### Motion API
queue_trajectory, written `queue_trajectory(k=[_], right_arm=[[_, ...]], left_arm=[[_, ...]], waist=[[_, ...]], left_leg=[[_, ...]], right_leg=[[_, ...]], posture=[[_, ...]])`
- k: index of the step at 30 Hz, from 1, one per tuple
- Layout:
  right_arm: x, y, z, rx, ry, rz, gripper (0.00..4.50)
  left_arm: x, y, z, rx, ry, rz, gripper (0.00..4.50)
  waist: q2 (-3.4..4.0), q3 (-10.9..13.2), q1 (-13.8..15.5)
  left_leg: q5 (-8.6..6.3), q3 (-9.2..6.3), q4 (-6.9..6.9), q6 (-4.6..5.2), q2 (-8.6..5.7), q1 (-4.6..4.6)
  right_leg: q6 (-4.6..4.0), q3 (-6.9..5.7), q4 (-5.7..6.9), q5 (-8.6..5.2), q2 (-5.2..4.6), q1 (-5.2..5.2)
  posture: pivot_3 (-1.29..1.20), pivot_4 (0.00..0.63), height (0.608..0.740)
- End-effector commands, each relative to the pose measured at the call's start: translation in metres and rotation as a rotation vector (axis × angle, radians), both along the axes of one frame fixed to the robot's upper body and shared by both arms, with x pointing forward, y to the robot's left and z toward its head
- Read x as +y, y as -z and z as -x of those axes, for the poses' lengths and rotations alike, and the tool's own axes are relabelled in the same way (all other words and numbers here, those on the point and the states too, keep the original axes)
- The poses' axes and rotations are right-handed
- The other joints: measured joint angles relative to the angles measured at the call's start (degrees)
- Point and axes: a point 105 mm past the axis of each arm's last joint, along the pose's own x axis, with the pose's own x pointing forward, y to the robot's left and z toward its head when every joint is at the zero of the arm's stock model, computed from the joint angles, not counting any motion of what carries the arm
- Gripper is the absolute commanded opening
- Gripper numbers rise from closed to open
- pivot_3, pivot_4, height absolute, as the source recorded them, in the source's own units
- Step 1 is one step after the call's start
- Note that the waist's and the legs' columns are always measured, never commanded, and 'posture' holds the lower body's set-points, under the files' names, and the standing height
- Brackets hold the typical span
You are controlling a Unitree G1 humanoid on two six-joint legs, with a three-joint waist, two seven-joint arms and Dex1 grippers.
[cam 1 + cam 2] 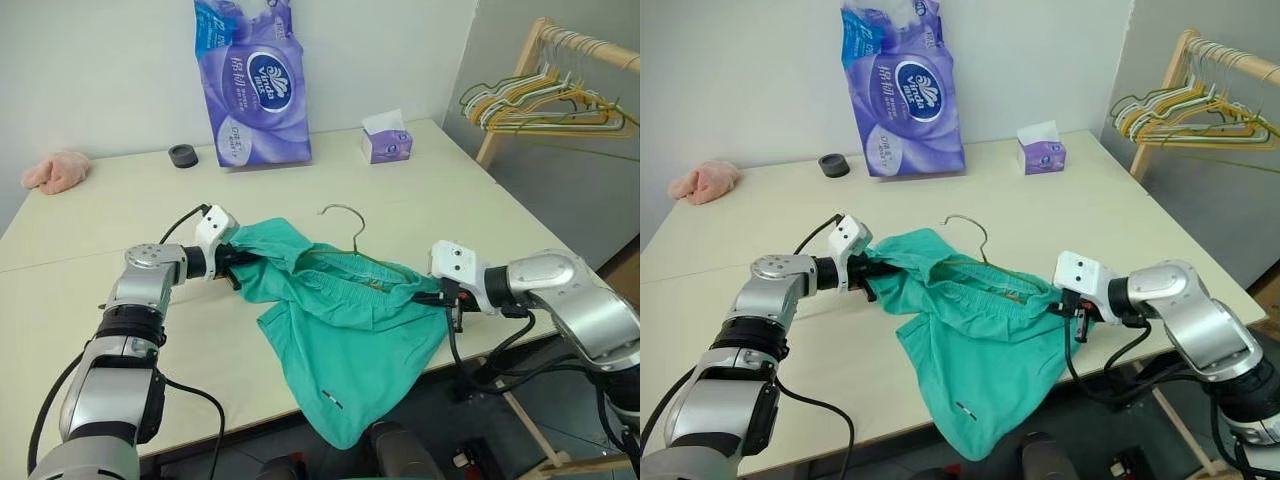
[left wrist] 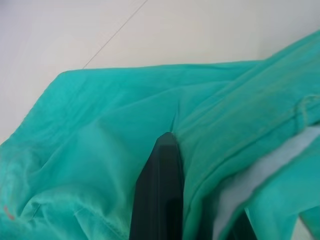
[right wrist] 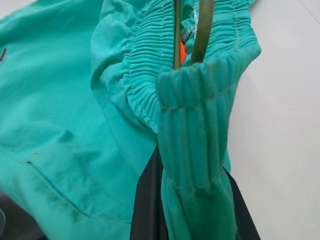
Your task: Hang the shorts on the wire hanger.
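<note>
- Across the bench (image 1: 90,260) in the left eye view, you had the shorts (image 1: 340,330) stretched between both arms, one leg spilling over the near edge. The left claw (image 1: 232,262) was clamped on the fabric at one end of the waist; the right claw (image 1: 440,297) was clamped on the gathered waistband at the other end. The wire hanger (image 1: 350,222) lay partly inside the waist, its hook poking out towards the far side of the bench.
- From the right eye view, you saw the same layout: the hanger's shoulders ran under the waistband, hook free, and the shorts sat near the front edge, well apart from the purple tissue pack (image 1: 908,90), the small tissue box (image 1: 1042,152), the pink cloth (image 1: 704,182) and the rack of hangers (image 1: 1185,110).
- Through the left wrist view, your black finger (image 2: 160,195) was pressed into teal cloth, jaws together on it.
- Through the right wrist view, the elastic band was pinched between your fingers (image 3: 147,205), with two runs of olive wire passing into the waist opening beside the orange tag (image 3: 182,50).
- Judging from this, you were mid-threading: the waist was spread over the hanger. Next, you would likely need to settle the band onto both shoulders evenly, without dragging the wire out or letting the hanging leg pull everything off the bench.
</note>
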Motion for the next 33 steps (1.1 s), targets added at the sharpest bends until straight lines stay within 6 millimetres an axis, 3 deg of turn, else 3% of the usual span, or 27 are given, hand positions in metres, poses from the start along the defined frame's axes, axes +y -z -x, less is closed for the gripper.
queue_trajectory(k=[1, 4, 9, 12, 16, 19, 21, 23, 24, 28, 30, 33], right_arm=[[0.001, -0.015, 0.004, -0.041, -0.023, -0.027, 0.00], [0.005, -0.015, 0.001, -0.047, -0.006, -0.047, 0.00], [0.011, -0.014, -0.002, -0.028, 0.033, -0.097, 0.00], [0.010, -0.014, -0.003, -0.007, 0.068, -0.129, 0.00], [0.008, -0.015, -0.006, 0.013, 0.122, -0.171, 0.00], [0.005, -0.016, -0.008, 0.026, 0.174, -0.200, 0.00], [-0.001, -0.015, -0.010, 0.027, 0.218, -0.205, 0.00], [-0.012, -0.012, -0.013, 0.028, 0.298, -0.205, 0.00], [-0.019, -0.009, -0.014, 0.032, 0.344, -0.206, 0.00], [-0.046, -0.003, -0.013, 0.052, 0.559, -0.266, 0.00], [-0.057, -0.003, -0.009, 0.058, 0.636, -0.299, 0.00], [-0.081, -0.003, 0.002, 0.056, 0.767, -0.319, 0.00]], left_arm=[[0.008, -0.016, -0.008, -0.064, -0.046, -0.016, 0.03], [-0.002, -0.017, -0.007, -0.074, -0.008, 0.003, 0.03], [-0.029, -0.044, 0.002, -0.135, 0.086, 0.154, 0.03], [-0.027, -0.057, 0.007, -0.156, 0.084, 0.175, 0.64], [-0.013, -0.054, 0.014, -0.184, 0.066, 0.077, 1.75], [0.014, -0.066, 0.010, -0.272, -0.027, 0.005, 2.55], [0.035, -0.089, 0.004, -0.318, -0.139, 0.074, 2.55], [0.042, -0.106, 0.012, -0.321, -0.151, 0.158, 2.55], [0.035, -0.110, 0.020, -0.293, -0.103, 0.198, 2.55], [-0.040, -0.096, 0.074, -0.066, 0.333, 0.244, 2.55], [-0.065, -0.092, 0.096, 0.004, 0.515, 0.228, 2.55], [-0.096, -0.098, 0.109, 0.032, 0.715, 0.218, 2.55]], waist=[[0.00, 0.0, 0.0], [0.00, 0.0, 0.0], [-0.01, 0.0, 0.1], [0.00, 0.0, -0.1], [0.10, -0.1, -0.1], [0.10, -0.1, -0.1], [0.09, -0.1, 0.0], [0.08, -0.1, 0.0], [0.08, -0.1, 0.0], [0.12, -0.1, 0.0], [0.13, -0.1, 0.0], [0.18, 0.0, -0.2]], left_leg=[[0.00, 0.00, 0.00, 0.00, 0.00, 0.00], [0.00, 0.00, 0.00, 0.00, 0.00, 0.00], [0.00, 0.00, 0.01, 0.00, 0.00, -0.03], [0.00, 0.00, 0.00, 0.00, 0.00, -0.02], [0.00, 0.00, -0.03, -0.01, 0.01, 0.00], [0.00, 0.00, -0.03, -0.01, 0.01, 0.00], [0.00, 0.00, -0.03, -0.01, 0.01, -0.01], [-0.01, 0.00, 0.00, 0.00, 0.00, -0.04], [-0.01, 0.00, 0.00, 0.00, 0.00, -0.05], [-0.03, 0.07, -0.01, -0.03, -0.03, -0.07], [-0.03, 0.05, 0.01, -0.03, -0.04, -0.05], [-0.03, 0.09, 0.00, -0.02, -0.03, 0.03]], right_leg=[[0.00, 0.00, 0.00, 0.00, 0.00, 0.00], [0.00, -0.01, 0.00, 0.00, 0.00, 0.00], [0.00, 0.00, 0.00, 0.00, -0.02, -0.01], [0.00, 0.03, 0.01, 0.00, -0.02, -0.01], [0.00, 0.04, 0.01, 0.00, -0.01, -0.02], [0.00, 0.03, 0.00, 0.00, -0.01, -0.02], [0.00, 0.03, -0.01, 0.00, -0.01, -0.02], [0.00, 0.02, -0.03, 0.00, -0.03, -0.02], [0.00, 0.00, -0.04, 0.00, -0.04, -0.02], [0.05, 0.09, -0.08, -0.03, -0.10, 0.00], [0.05, 0.06, -0.08, -0.03, -0.11, 0.06], [0.06, 0.11, -0.05, -0.04, -0.01, 0.10]], posture=[[-0.27, 0.040, 0.740], [-0.27, 0.040, 0.740], [-0.27, 0.044, 0.740], [-0.27, 0.044, 0.740], [-0.27, 0.045, 0.740], [-0.28, 0.048, 0.740], [-0.29, 0.052, 0.740], [-0.31, 0.059, 0.740], [-0.31, 0.062, 0.740], [-0.35, 0.076, 0.740], [-0.36, 0.080, 0.740], [-0.40, 0.089, 0.740]])
